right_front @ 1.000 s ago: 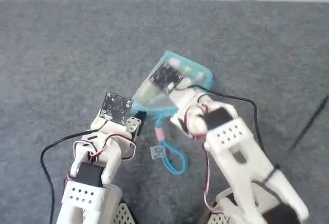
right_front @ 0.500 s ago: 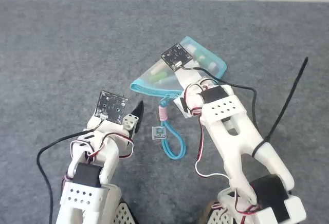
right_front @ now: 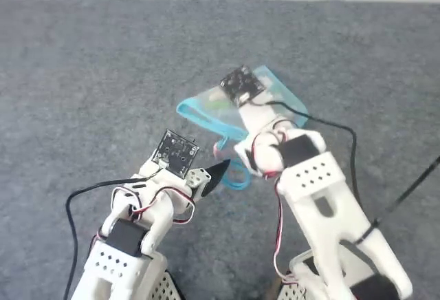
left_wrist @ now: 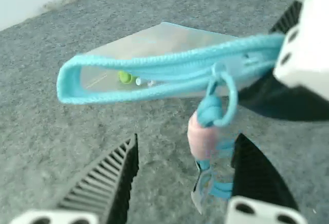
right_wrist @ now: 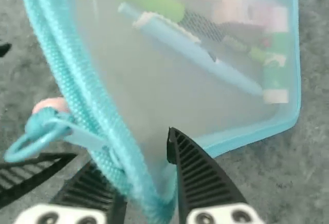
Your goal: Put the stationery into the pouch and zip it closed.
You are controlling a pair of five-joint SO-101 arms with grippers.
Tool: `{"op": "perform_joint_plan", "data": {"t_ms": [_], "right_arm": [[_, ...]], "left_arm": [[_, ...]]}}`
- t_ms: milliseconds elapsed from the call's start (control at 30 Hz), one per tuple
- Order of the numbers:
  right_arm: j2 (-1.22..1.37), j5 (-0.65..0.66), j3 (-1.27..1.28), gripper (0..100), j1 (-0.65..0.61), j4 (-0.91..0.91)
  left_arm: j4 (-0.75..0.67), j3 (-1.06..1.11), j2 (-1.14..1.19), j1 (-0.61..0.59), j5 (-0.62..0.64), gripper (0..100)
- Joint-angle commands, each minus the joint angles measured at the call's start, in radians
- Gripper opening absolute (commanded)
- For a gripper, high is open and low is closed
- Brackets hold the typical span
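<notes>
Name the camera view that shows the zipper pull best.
The left wrist view: the zipper pull hangs clear off the pouch, ring, cord and pink bead. The right wrist view catches it side-on; the high view gives a pink glimpse.

High overhead view; both wrist views close on pouch point(right_front: 206, 107).

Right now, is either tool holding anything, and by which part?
The right tool grips the pouch by its zipper edge, at the end near the pull cord. The left tool is open beside that cord, holding nothing.
</notes>
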Motion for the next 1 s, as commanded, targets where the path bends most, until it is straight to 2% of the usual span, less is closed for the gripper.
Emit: {"op": "perform_joint_plan", "data": {"t_ms": [0, 167, 433, 667, 733, 967], "right_arm": [[-0.073, -0.014, -0.003, 0.6, -0.041, 0.035], [-0.076, -0.014, 0.003, 0.6, -0.077, 0.070], [-0.087, 0.025, 0.063, 0.6, -0.082, 0.059], [-0.077, 0.057, 0.089, 0.6, -0.056, 0.024], [-0.077, 0.060, 0.089, 0.6, -0.033, 0.016], [-0.074, 0.068, 0.091, 0.6, 0.038, -0.002]], "left_arm": [[0.000, -0.028, -0.011, 0.006, 0.002, 28], [-0.005, -0.027, -0.011, 0.008, 0.002, 28], [-0.006, -0.027, -0.017, 0.008, 0.000, 20], [-0.006, -0.030, -0.017, 0.003, -0.008, 4], [-0.006, -0.035, -0.017, -0.020, -0.025, 1], [-0.040, -0.036, -0.017, -0.152, -0.023, 1]]}}
